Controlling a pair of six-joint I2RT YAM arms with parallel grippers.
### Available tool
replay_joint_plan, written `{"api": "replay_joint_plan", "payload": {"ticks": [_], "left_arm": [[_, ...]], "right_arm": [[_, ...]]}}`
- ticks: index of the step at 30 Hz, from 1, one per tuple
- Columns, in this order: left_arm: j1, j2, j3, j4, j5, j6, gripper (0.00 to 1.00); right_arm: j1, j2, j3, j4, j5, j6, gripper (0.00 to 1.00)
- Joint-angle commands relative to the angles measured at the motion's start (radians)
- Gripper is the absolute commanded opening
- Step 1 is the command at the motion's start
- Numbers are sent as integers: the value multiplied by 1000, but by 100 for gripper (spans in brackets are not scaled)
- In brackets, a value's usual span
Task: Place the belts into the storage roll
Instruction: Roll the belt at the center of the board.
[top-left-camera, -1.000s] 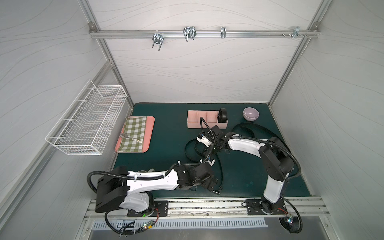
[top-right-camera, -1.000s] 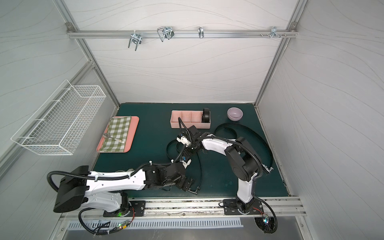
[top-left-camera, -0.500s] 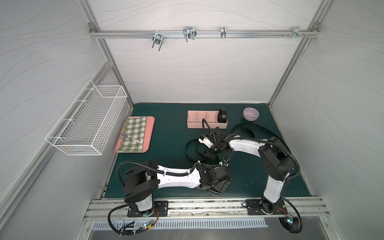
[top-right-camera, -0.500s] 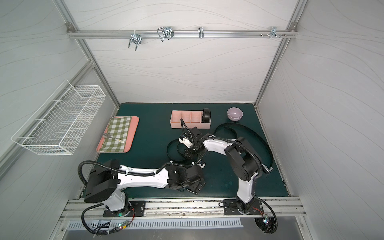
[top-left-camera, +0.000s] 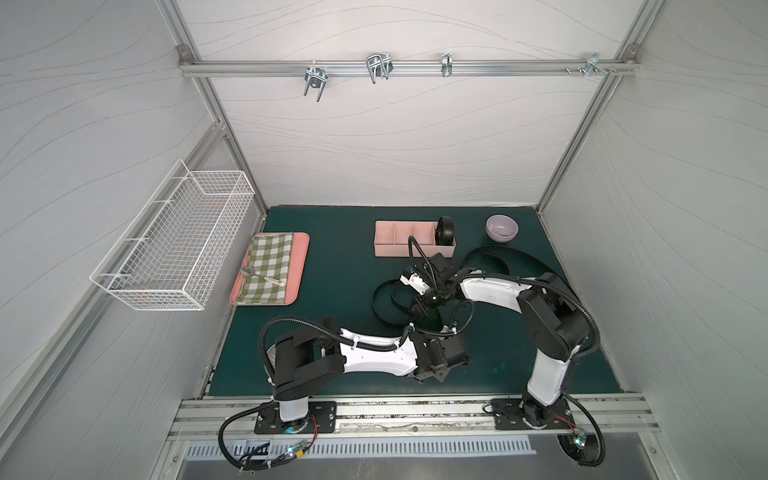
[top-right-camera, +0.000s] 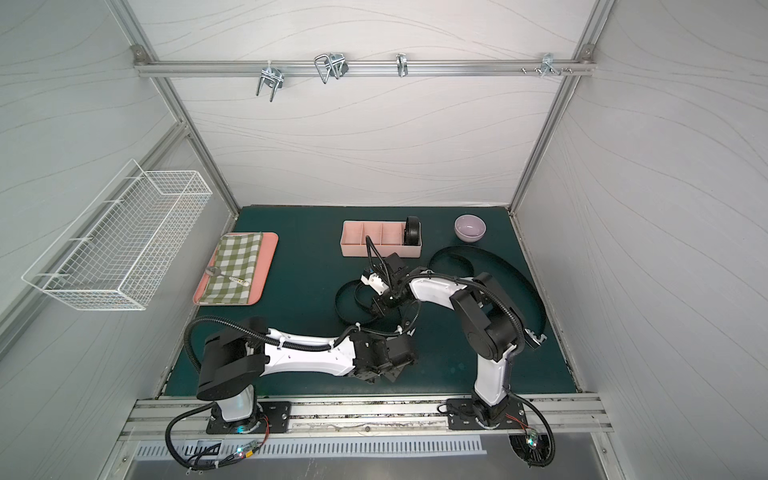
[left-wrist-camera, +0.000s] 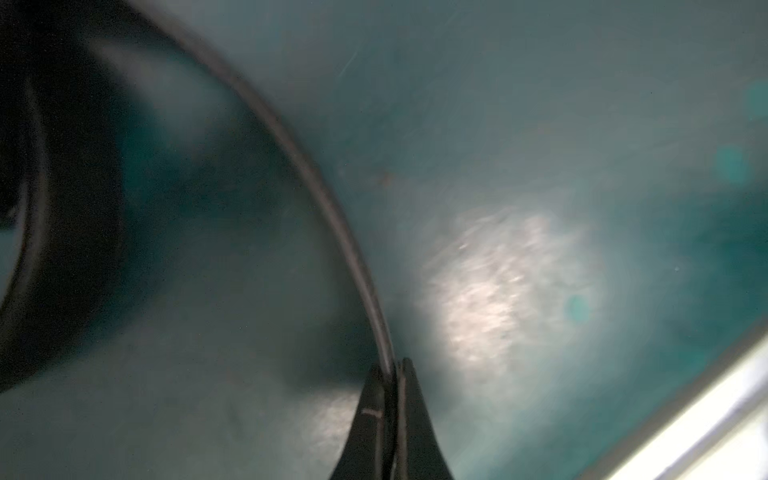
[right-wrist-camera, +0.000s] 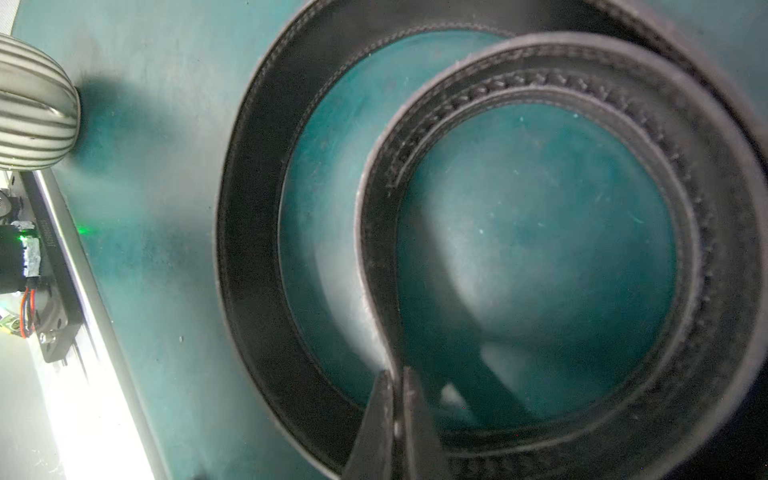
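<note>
Left jaws and right jaws are both pinched on the loose belt (right-wrist-camera: 249, 232), looks light but floppy, so grabbing near an end seems best for coiling.

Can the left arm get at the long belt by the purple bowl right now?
Probably not. The left claw is shut on the looped belt, and the right arm stands between it and the long belt.
</note>
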Motion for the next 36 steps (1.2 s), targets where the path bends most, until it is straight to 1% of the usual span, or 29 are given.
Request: {"api": "replay_joint_plan", "payload": {"ticks": [1,3,6,8,10,14,18,21,24,26,28,31,33,36], "left_arm": [[34,-32,-100,-143,-78,-110,0],[79,-69,-174,-164,-55,-164,0],[195,-116,-286,-167,4,-222,0],[298,-165,-348,-154,45,-251,0],[370,-227,-389,-141,58,-264,0],[507,-299,-399,-163,58,-244,0],[615,-317,-385,-184,51,-196,0],[731,-312,-379,-156,54,-154,0],[859,-259,-324,-122,83,-92,0],[907,-211,-268,-103,82,-63,0],[945,-137,-176,-114,67,-30,0],[982,-29,-34,-131,76,-5,0],[988,36,59,-144,90,5,0],[987,118,148,-134,169,46,0]], "right_arm": [[2,8,-15,-81,57,2,0],[3,1,-20,-89,74,3,0],[2,-12,-29,-100,99,6,0],[3,-20,-34,-109,118,11,0],[3,-22,-32,-129,134,12,0],[3,-34,-44,-144,154,20,0],[3,-40,-54,-144,139,25,0],[15,-49,-68,-134,104,32,0],[64,-59,-89,-110,88,45,0],[110,-59,-95,-112,87,56,0],[160,-75,-122,-90,76,78,0],[212,-114,-179,-34,53,127,0],[234,-133,-211,2,40,162,0],[259,-154,-238,18,41,186,0]]}}
